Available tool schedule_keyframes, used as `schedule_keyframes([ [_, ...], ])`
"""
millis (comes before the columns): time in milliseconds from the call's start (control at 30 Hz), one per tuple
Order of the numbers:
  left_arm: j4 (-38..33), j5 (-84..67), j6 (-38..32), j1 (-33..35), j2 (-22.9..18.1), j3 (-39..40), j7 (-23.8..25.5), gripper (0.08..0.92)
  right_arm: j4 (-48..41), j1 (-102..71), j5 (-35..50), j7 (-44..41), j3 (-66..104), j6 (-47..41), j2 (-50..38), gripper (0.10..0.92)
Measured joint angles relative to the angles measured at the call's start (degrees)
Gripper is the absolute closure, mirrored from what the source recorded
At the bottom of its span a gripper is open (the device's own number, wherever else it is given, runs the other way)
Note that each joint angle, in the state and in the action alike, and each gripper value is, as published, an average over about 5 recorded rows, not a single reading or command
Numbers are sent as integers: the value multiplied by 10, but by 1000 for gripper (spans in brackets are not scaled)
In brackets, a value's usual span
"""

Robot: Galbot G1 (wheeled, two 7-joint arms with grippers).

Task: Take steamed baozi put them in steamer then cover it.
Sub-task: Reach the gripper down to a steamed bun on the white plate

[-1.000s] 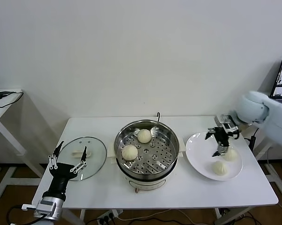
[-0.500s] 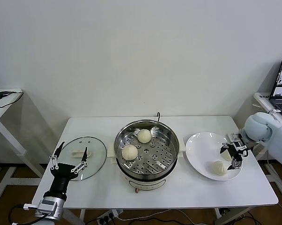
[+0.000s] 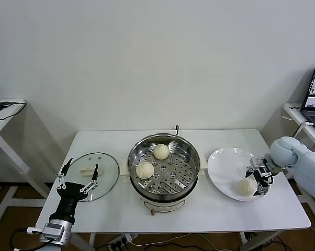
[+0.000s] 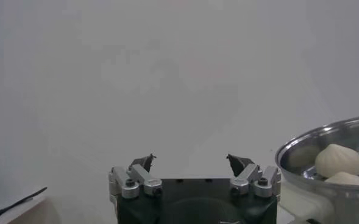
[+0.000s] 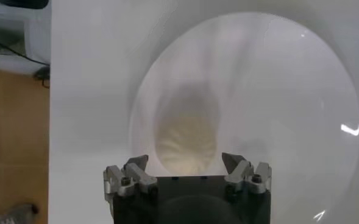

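Head camera high, facing forward and down over whole worktop (image 3: 215, 209), left wrist camera low, level toward wall, catching steamer (image 4: 334, 164) edge, right wrist camera close above plate (image 5: 301, 91), both shared with head view

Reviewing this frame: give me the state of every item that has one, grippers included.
steamer: uncovered, two baozi on its perforated tray.
cover: off the pot, lying flat on the table to its left.
white plate: one baozi visible on it.
baozi on the plate: resting, not gripped.
right gripper: jaws open, at the plate baozi.
left gripper: jaws open, empty, held well above the table.
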Motion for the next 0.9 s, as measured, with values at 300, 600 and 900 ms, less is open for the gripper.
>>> schedule_keyframes([
  [300, 2, 0, 0, -2, 0, -1, 1, 177, -6, -14, -9, 2, 14, 1, 10, 207],
  [600, 4, 1, -1, -2, -1, -1, 0, 177, -9, -20, -13, 3, 21, 3, 13, 335],
  [900, 3, 1, -1, -2, -2, 0, 0, 177, -3, -25, -11, -1, 32, 3, 10, 361],
])
